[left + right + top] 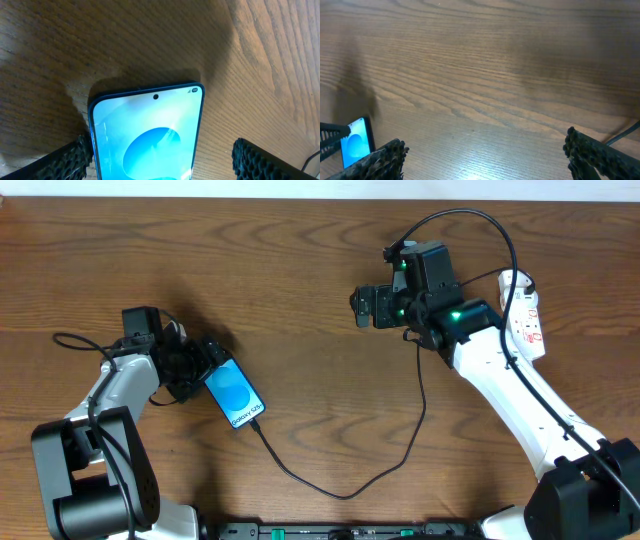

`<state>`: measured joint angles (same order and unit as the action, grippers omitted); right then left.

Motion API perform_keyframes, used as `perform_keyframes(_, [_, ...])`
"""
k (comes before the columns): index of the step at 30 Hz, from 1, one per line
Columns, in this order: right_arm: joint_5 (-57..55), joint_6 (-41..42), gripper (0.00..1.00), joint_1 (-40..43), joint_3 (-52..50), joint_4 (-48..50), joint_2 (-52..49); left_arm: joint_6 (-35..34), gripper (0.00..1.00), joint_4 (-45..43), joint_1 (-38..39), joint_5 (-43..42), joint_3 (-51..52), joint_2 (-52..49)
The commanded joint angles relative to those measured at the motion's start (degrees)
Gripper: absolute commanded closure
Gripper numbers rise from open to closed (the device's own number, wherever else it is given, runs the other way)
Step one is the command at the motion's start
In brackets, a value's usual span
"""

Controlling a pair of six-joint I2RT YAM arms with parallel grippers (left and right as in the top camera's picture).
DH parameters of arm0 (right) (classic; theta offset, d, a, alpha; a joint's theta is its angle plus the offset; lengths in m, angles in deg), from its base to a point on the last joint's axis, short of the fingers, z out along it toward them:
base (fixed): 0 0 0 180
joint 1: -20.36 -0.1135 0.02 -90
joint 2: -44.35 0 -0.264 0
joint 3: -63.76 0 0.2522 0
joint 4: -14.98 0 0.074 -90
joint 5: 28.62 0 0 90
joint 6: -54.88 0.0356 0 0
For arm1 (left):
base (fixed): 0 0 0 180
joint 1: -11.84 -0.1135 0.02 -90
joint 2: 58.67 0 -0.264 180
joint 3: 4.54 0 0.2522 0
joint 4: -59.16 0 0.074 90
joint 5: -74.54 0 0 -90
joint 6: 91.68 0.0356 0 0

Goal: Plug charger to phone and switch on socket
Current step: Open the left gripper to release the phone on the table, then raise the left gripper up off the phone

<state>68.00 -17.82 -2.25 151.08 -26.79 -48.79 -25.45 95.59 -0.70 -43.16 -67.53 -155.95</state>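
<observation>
left arm: low over the worktop (300, 240), left of middle; left gripper (203, 362) fingers apart, straddling the phone's top end, not clamped
right arm: reaches in from the right edge; right gripper (357, 307) spread wide, empty
phone (234, 394): flat, angled, screen lit light blue
charger cable (345, 495): tip at the phone's lower end
power strip (525, 315): right edge, far end

Overhead view: the left arm (112, 385) rises from its base at the lower left, folds at the elbow and turns its wrist rightward. The left gripper (203, 363) points mostly down and slightly right, its fingers (62, 162) spread wide. The right arm (510, 385) extends diagonally from the lower-right base toward the upper centre. The right gripper (360, 306) points left, with its fingers (600, 157) fully parted.
</observation>
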Motion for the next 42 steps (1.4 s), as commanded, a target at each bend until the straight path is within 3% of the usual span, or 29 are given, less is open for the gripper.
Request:
perform_keyframes(1, [-0.3,-0.6,0.01,0.0,0.7,-0.1,1.3,-0.3,0.08,3.1,-0.5,10.7,5.1,-5.7])
perform_keyframes(23, [-0.3,-0.6,0.01,0.0,0.7,-0.1,1.3,-2.0,0.08,4.9,-0.5,14.6,4.9,-2.8])
perform_keyframes(33, [-0.3,-0.6,0.01,0.0,0.7,0.0,1.3,-1.4,0.08,7.1,-0.5,16.2,4.1,6.5])
perform_keyframes(42, [-0.3,-0.6,0.01,0.0,0.7,0.0,1.3,3.2,0.07,7.3,-0.5,10.2,2.4,18.4])
